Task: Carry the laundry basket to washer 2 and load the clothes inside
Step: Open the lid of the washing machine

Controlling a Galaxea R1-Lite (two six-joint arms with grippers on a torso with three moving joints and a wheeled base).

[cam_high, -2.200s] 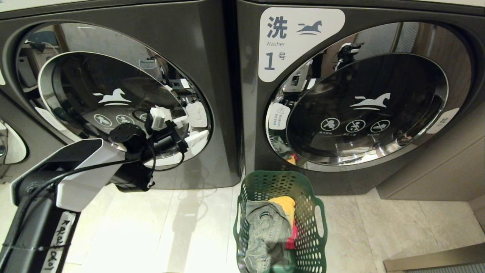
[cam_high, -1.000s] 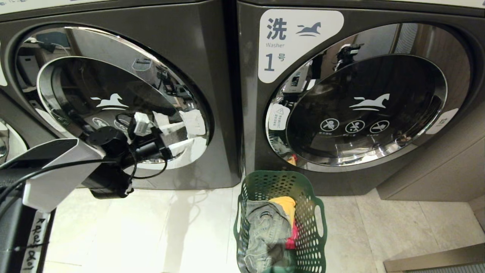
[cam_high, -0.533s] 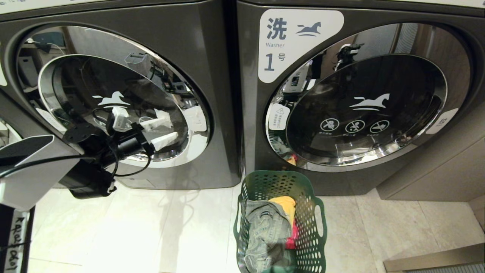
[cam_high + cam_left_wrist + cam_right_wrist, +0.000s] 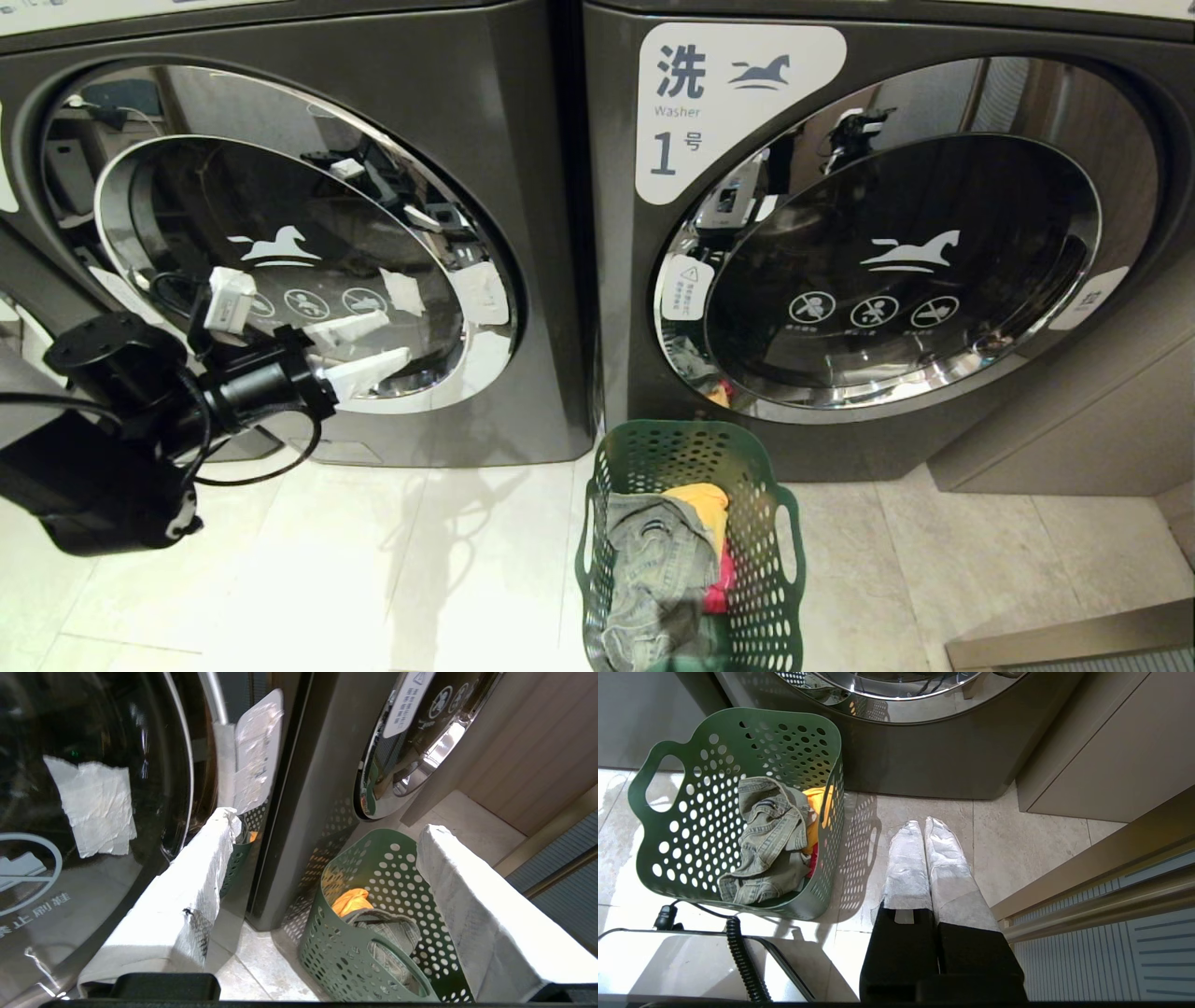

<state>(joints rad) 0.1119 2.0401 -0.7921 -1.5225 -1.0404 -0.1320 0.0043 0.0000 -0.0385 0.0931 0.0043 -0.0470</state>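
basket: the basket (image 4: 689, 551) stands on the floor (image 4: 392, 560), near the seam between the two machines, just before the right one.
load: trousers (image 4: 653, 574), a yellow piece (image 4: 702, 504) and a red piece (image 4: 721, 583) all lie inside it; none loaded.
left washer: the left washer (image 4: 308, 233) shows no numeral here; its round door looks shut.
right washer: the right washer (image 4: 878, 243) carries a white label reading "washer 1", door shut.
progress: carrying looks done, judged by where the basket sits; opening a door and moving three garments remain. which machine is washer 2 cannot be read here; by judgement the left one.
left gripper: the left gripper (image 4: 359, 350) hangs level before the lower part of the left door, fingers (image 4: 196, 891) wide apart, holding nothing.
right gripper: the right gripper (image 4: 927, 858) points down at bare tile to the right of the basket, fingers pressed together, empty.
materials: basket of green plastic, tapered, walls pierced with round holes, oval handle cut-outs. doors of dark glass in chrome rims. floor of pale glossy tile. fingers wrapped in white cloth-like tape. trousers of stiff grey-green denim, crumpled.
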